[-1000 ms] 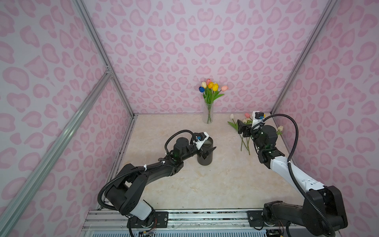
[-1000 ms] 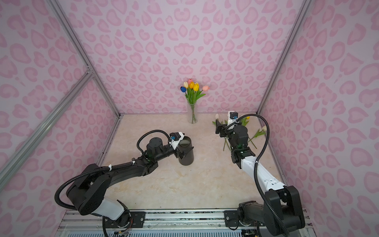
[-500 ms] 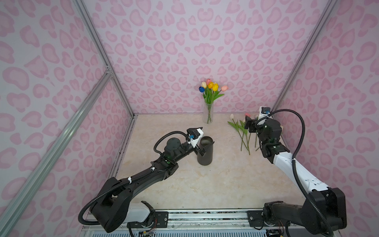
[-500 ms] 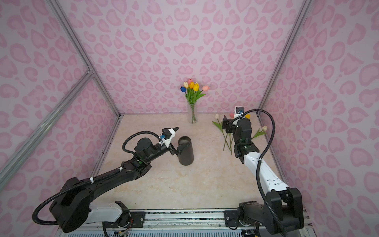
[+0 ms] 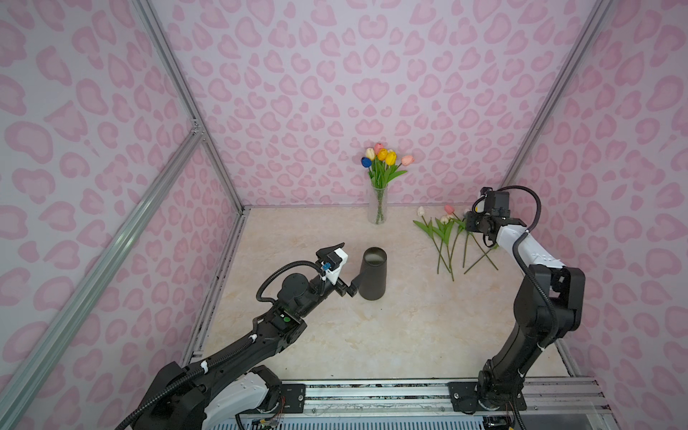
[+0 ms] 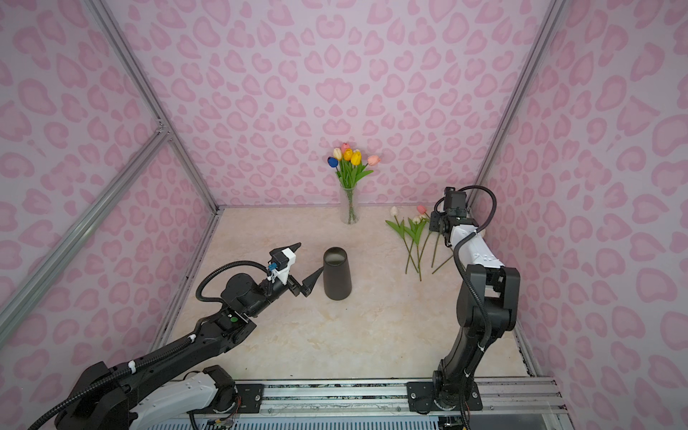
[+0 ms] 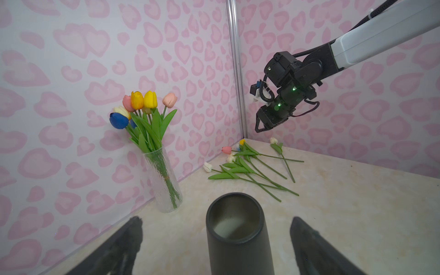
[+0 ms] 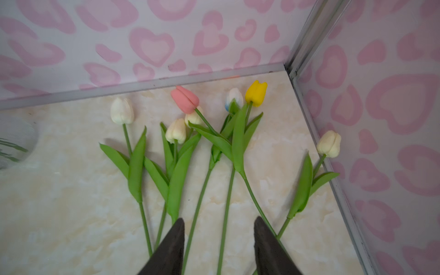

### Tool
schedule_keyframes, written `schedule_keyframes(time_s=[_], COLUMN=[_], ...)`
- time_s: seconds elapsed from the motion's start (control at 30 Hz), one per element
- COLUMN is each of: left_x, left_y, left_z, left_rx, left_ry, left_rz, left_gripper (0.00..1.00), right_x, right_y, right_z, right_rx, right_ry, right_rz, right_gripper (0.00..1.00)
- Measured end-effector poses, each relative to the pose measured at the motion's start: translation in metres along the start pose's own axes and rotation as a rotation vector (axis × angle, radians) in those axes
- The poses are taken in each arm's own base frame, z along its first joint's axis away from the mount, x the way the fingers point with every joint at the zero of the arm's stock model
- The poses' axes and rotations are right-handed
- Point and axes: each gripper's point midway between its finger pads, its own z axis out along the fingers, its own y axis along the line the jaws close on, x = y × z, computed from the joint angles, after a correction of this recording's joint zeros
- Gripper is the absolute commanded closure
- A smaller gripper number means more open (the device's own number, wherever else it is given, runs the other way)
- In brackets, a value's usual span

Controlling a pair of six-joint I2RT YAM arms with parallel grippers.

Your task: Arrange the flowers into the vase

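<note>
Several loose flowers (image 5: 445, 238) (image 6: 413, 234) (image 8: 181, 152) lie on the table at the back right, heads white, cream, pink and yellow. My right gripper (image 8: 219, 220) (image 5: 468, 223) hovers above their stems, open at a narrow gap and holding nothing. A clear glass vase (image 5: 378, 208) (image 7: 164, 181) by the back wall holds several tulips (image 5: 383, 160). An empty dark vase (image 5: 372, 273) (image 6: 337, 273) stands upright mid-table. My left gripper (image 7: 215, 221) (image 6: 311, 257) is wide open just left of it, not touching.
The pink patterned walls and metal frame post (image 8: 307, 35) close in the back right corner, right beside the loose flowers. One cream tulip (image 8: 329, 144) lies against the right wall. A metal rail (image 5: 372, 394) runs along the table's front edge.
My left gripper has backed away from the dark vase toward the left. My right gripper has moved right and back above the loose flowers, and its jaws have narrowed.
</note>
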Motion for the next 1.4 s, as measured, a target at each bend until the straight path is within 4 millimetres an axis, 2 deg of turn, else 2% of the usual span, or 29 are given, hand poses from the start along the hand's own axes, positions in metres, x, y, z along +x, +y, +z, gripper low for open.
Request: schedule_keyframes(time_s=[0.17, 0.27, 0.33, 0.43, 0.8, 0.97, 1.23, 1.4], left_x=[0.021, 0.029, 0.034, 0.040, 0.045, 0.042, 0.038, 0.037], left_y=[0.002, 0.003, 0.004, 0.003, 0.004, 0.004, 0.004, 0.005], left_z=[-0.006, -0.007, -0.008, -0.006, 0.004, 0.004, 0.003, 0.003], left_rx=[-0.027, -0.037, -0.046, -0.044, -0.039, -0.037, -0.039, -0.043], left_ry=[0.057, 0.079, 0.095, 0.116, 0.137, 0.131, 0.121, 0.118], left_rz=[-0.006, -0.008, -0.009, -0.011, -0.011, -0.010, -0.009, -0.009], left_gripper=[0.02, 0.02, 0.02, 0.02, 0.02, 0.02, 0.02, 0.02], right_x=[-0.002, 0.014, 0.032, 0.052, 0.077, 0.076, 0.079, 0.067], right_y=[-0.027, -0.034, -0.033, -0.029, -0.020, -0.014, 0.004, 0.013], right_z=[0.049, 0.081, 0.102, 0.119, 0.123, 0.125, 0.115, 0.105], right_rx=[0.035, 0.032, 0.012, -0.023, -0.093, -0.122, -0.147, -0.154], right_ry=[0.116, 0.220, 0.295, 0.380, 0.454, 0.431, 0.410, 0.358], right_rz=[-0.026, -0.056, -0.077, -0.098, -0.136, -0.158, -0.229, -0.259], right_gripper=[0.60, 0.59, 0.62, 0.64, 0.78, 0.86, 0.95, 0.98])
